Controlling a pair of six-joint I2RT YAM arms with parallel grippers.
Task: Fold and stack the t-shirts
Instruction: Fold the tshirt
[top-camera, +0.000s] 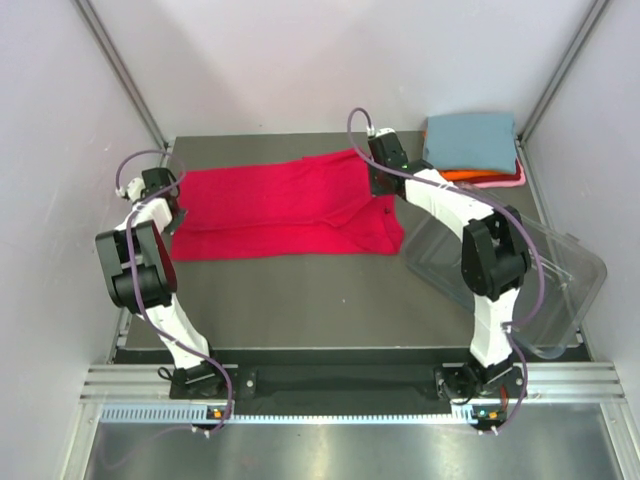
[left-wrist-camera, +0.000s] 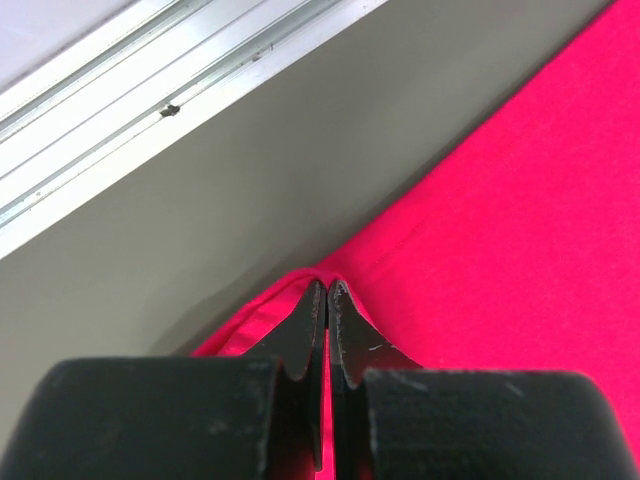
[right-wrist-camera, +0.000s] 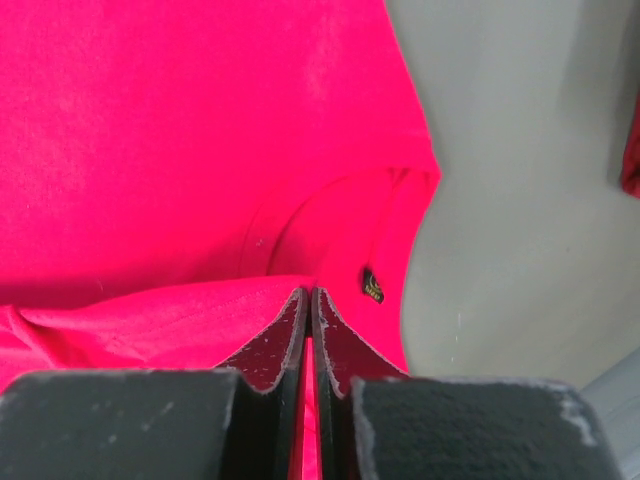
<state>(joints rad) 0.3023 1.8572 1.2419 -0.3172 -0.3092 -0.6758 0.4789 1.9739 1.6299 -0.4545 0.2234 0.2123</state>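
Both left gripper (left-wrist-camera: 327, 290) and right gripper (right-wrist-camera: 308, 295) are pinched shut on opposite ends of the red shirt (top-camera: 280, 205), spread across the desk (top-camera: 300, 300). Thin pinches tho, uneven pulling could slip cloth out or skew the fold.

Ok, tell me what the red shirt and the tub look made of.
The red t-shirt: soft cloth, probably knit, matte; it lies limp with wrinkles and folds. The tub: clear, glossy, likely rigid plastic; the table shows through it and its rim glints.
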